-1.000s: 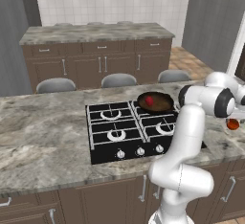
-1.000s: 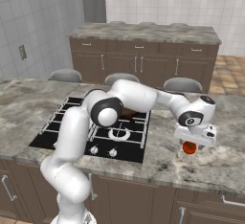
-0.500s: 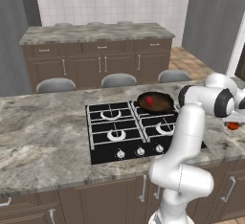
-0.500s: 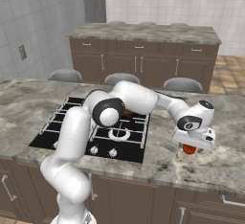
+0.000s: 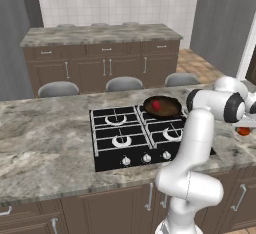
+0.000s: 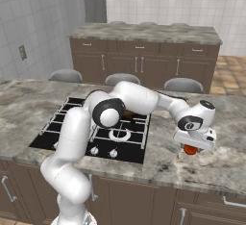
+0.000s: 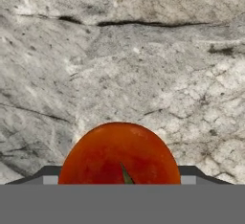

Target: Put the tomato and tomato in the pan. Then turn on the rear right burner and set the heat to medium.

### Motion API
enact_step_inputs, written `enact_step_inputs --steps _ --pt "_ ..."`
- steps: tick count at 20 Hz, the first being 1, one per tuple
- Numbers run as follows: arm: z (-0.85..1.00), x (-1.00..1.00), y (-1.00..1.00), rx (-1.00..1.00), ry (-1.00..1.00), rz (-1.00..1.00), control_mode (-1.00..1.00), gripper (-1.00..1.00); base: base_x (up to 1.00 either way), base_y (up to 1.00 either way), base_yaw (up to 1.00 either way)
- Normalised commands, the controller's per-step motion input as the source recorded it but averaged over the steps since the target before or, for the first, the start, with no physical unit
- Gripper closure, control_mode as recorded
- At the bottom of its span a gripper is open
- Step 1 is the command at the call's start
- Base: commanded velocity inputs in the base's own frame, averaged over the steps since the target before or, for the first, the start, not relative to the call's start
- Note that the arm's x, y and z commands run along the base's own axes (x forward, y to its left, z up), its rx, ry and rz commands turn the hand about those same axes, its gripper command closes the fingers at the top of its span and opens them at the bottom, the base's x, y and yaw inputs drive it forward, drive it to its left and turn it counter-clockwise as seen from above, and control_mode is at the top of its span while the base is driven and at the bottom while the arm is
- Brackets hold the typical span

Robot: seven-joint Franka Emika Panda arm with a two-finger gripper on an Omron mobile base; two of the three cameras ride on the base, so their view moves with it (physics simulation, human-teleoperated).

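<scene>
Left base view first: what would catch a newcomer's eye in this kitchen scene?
The white arm arcs from the counter's front edge out to the right, its pincer low over an orange-red tomato on the marble counter. A second tomato already sits in the pan on the black stove's rear right burner.

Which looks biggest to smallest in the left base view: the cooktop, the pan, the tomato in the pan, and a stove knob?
1. Cooktop
2. Pan
3. Tomato in the pan and knob: they look about alike, and the knob sits nearer the camera, so no ranking between them.
</scene>
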Motion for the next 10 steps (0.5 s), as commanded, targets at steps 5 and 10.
enact_step_inputs --steps 5,10 --pt "0.02 -0.09 0.0 0.0 -0.01 0.0 -1.0 1.0 0.0 0.0 0.0" --pt "0.58 -0.37 0.35 0.0 -0.02 0.09 -1.0 1.0 0.0 0.0 0.0"
